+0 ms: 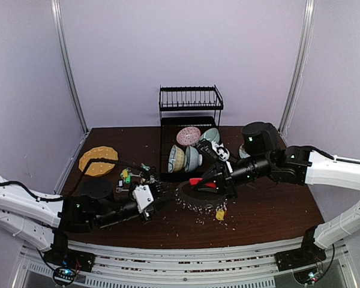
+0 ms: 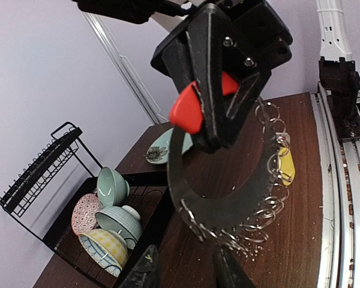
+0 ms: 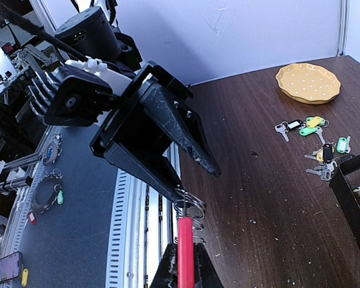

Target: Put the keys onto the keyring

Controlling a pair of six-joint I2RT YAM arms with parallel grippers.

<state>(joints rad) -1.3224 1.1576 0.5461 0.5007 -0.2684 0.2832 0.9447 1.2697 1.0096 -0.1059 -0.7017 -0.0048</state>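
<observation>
- My right claw (image 2: 209, 107) is pinched tight on the red sleeve (image 2: 185, 111) of the keyring (image 2: 221, 210), holding that arc up over the middle of the surface (image 1: 270, 210).
- The rest of the keyring tilts down from there. Its small split rings (image 2: 267, 213) crowd the low arc, and I can't tell whether they touch the wood.
- A yellow-tagged key (image 2: 286, 165) sits right against those split rings on the side toward the near edge. I can't make out whether it is threaded on.
- My left claw (image 1: 155, 198) hovers just to the left of the keyring, fingers (image 2: 147, 269) spread a little with nothing between them.
- The loose keys (image 1: 132, 175), with green and yellow tags, lie scattered toward the left edge, just left of the dish rack (image 1: 190, 107).
- The rack stands at the far edge with bowls (image 1: 185, 157) in its tray.
- A yellow plate (image 1: 98, 160) sits near the far left corner.
</observation>
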